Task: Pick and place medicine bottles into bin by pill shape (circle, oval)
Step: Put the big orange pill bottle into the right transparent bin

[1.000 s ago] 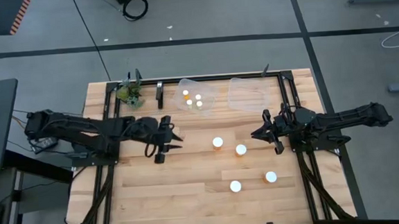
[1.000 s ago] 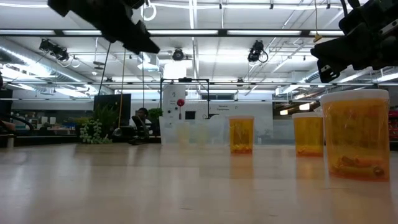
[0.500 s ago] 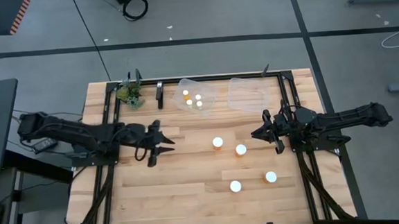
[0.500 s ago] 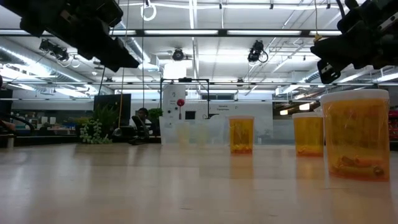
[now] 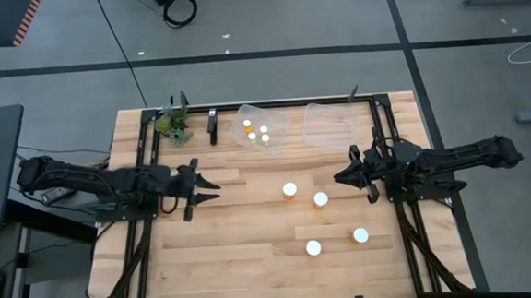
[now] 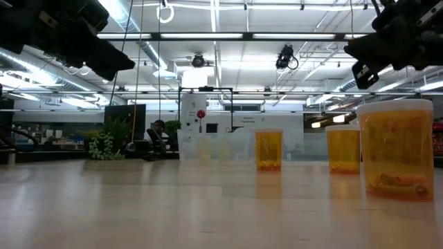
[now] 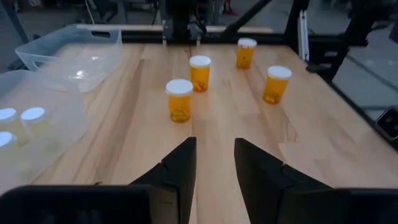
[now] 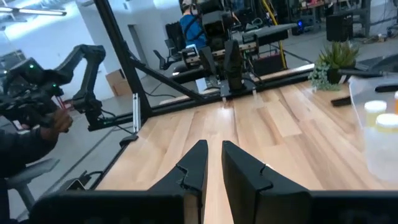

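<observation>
Pill shape inside the four loose bottles point(image 5: 290, 189) too small to make out from the high view. Nearest bottle point(image 6: 396, 149) in the low view close to the right edge; contents a blur at the base. Caps in the left bin point(image 5: 261, 129) mere white dots, bottle bodies hidden beneath. In the left wrist view, bin bottles point(image 7: 32, 114) smeared behind frosted plastic. Both arms cropped by the low view's upper edge. Person point(image 8: 25, 146) in the right wrist view cut off at the frame edge.
</observation>
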Tool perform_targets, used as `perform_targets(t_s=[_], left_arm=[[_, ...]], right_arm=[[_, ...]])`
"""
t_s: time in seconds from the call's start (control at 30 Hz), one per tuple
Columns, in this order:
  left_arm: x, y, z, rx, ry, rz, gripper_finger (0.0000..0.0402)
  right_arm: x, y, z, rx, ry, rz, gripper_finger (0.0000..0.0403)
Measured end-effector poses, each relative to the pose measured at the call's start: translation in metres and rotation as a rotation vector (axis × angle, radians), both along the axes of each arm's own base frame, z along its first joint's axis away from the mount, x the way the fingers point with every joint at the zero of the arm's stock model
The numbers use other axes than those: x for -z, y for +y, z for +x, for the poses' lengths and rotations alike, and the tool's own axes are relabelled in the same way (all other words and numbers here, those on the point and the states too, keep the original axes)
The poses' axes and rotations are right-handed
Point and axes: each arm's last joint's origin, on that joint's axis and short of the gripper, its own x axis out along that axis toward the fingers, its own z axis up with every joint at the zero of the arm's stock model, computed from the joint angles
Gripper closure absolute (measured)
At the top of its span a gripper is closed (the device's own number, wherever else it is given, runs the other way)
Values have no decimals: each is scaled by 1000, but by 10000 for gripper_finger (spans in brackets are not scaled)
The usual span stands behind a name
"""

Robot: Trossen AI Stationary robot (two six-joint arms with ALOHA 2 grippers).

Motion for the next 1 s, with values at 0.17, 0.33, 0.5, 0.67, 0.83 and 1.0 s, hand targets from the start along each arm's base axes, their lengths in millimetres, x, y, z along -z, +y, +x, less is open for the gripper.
perform_targets(t_s=[0.17, 0.33, 0.5, 0.67, 0.83, 1.0], left_arm=[[3, 2, -13, -26, -64, -21, 285], [9, 4, -23, -49, -114, -22, 285], [13, 5, -31, -65, -154, -31, 285], [13, 5, -34, -78, -174, -29, 285], [10, 6, -37, -74, -199, -6, 285], [8, 6, -40, -73, -219, -3, 285]], right_arm=[[-27, -1, 4, 27, 59, -59, 349], [-47, -1, 13, 46, 155, -86, 349], [-58, 2, 27, 17, 273, -134, 349], [-64, 6, 46, 34, 437, -160, 335], [-70, 15, 68, 23, 580, -203, 285], [-76, 28, 86, 16, 674, -251, 230]])
